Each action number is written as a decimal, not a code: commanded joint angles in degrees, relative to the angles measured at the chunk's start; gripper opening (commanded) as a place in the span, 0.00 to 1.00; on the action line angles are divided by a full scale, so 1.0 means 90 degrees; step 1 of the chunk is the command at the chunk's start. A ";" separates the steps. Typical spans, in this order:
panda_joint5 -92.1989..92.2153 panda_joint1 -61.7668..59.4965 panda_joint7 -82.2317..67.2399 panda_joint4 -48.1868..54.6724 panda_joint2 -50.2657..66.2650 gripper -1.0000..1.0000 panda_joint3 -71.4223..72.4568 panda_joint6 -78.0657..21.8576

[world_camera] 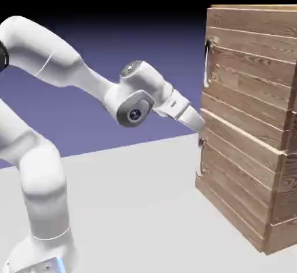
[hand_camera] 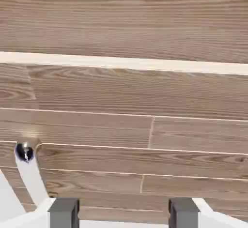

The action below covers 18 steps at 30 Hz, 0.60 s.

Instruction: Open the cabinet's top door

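The cabinet (world_camera: 249, 127) of brown wood planks stands at the exterior view's right. Its top door (world_camera: 246, 75) has a slim silver bar handle (world_camera: 207, 63) at its left edge. My gripper (world_camera: 199, 123) hangs below that handle, close to the cabinet's front at the seam between the two doors. In the hand view the two grey fingertips (hand_camera: 63, 213) stand apart, and my gripper (hand_camera: 123, 213) is open with only wood planks (hand_camera: 145, 96) showing between them. A silver handle end (hand_camera: 26, 159) shows at the lower left, outside the fingers; I cannot tell which door it belongs to.
The shorter lower door (world_camera: 238, 185) carries its own small handle (world_camera: 201, 159) just below my gripper. A pale seam (hand_camera: 126, 63) runs across the hand view. The light table (world_camera: 145, 208) stretches between the robot's base and the cabinet.
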 commanded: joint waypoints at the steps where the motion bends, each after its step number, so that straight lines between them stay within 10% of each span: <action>1: 0.0238 0.0188 -0.0089 0.0042 0.0231 0.50 -0.0208 -0.0056; 18: 0.4273 0.3380 -0.1594 0.0750 0.4154 0.50 -0.3736 -0.1008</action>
